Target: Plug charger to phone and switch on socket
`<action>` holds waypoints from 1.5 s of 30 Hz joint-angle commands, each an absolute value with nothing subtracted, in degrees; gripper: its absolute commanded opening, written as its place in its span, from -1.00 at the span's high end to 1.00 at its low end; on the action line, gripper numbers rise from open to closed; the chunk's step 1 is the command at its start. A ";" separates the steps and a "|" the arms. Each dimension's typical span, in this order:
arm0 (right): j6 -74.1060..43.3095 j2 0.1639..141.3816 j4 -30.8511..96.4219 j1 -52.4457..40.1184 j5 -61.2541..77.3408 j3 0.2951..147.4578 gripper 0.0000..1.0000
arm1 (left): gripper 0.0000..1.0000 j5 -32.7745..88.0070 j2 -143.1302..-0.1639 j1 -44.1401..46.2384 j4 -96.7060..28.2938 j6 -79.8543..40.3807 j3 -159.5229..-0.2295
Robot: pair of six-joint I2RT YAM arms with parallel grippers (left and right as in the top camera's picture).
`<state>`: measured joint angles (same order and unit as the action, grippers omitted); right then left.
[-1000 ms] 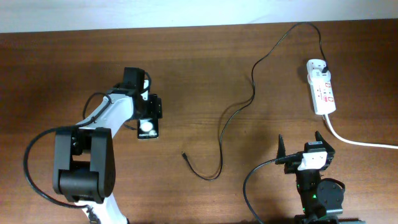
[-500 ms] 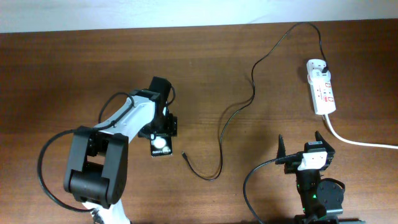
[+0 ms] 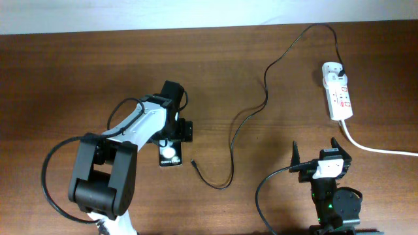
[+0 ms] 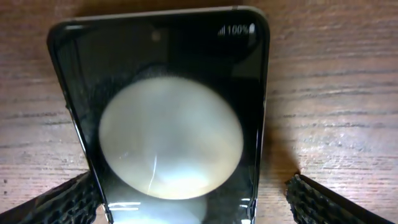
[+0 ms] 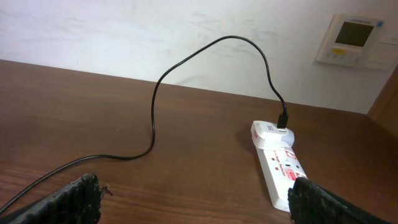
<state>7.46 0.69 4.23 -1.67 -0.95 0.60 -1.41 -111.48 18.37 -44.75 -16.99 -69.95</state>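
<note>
The left gripper (image 4: 191, 186) and right gripper (image 5: 193, 182) both show fingers (image 5: 68, 199) wide, gripping nothing; the limp charger (image 3: 264, 98) probably wants pinching at its stiff connector tip (image 3: 192, 161).

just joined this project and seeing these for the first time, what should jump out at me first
The left gripper hangs open over the black phone, left of centre in the overhead view, its screen filled by a round white reflection. The thin black charger snakes from the white socket at the far right to a loose tip just right of the phone. The right gripper sits open at the near edge.
</note>
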 commanded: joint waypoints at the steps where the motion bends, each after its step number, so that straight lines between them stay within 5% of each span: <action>1: 7.25 0.36 4.67 -2.20 -0.47 0.32 -0.97 | -0.99 -0.82 -114.43 18.59 -41.12 -17.37 -67.59; 45: 7.25 0.36 4.67 -2.20 -0.47 0.32 -0.98 | -1.00 -2.79 -114.43 18.61 -38.52 -18.85 -67.59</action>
<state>7.49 0.69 4.23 -1.67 -0.95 0.60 -3.49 -111.48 18.48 -38.26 -18.04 -69.58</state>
